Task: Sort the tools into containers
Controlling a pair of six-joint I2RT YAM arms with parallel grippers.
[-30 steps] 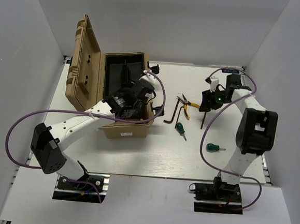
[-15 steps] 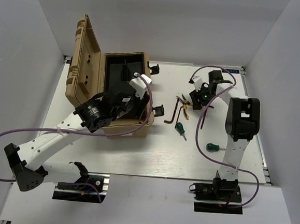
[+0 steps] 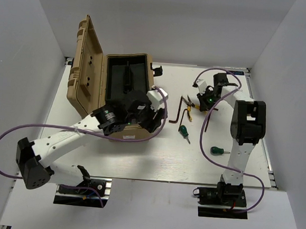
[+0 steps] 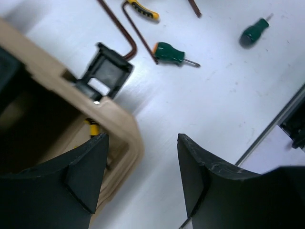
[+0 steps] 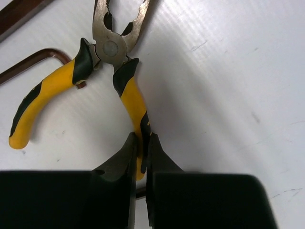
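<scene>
With the right tool clenched on one handle of the pliers and the left tool released, lift straight to avoid swinging.

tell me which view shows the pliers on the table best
Right wrist: the pliers fill the frame, right gripper shut on one handle. Top external shows them tiny; left wrist only a handle tip.

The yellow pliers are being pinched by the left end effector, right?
No. It is the right end effector that pinches the yellow pliers, by one handle, as the right wrist view shows. The left end effector is open and holds nothing.
</scene>
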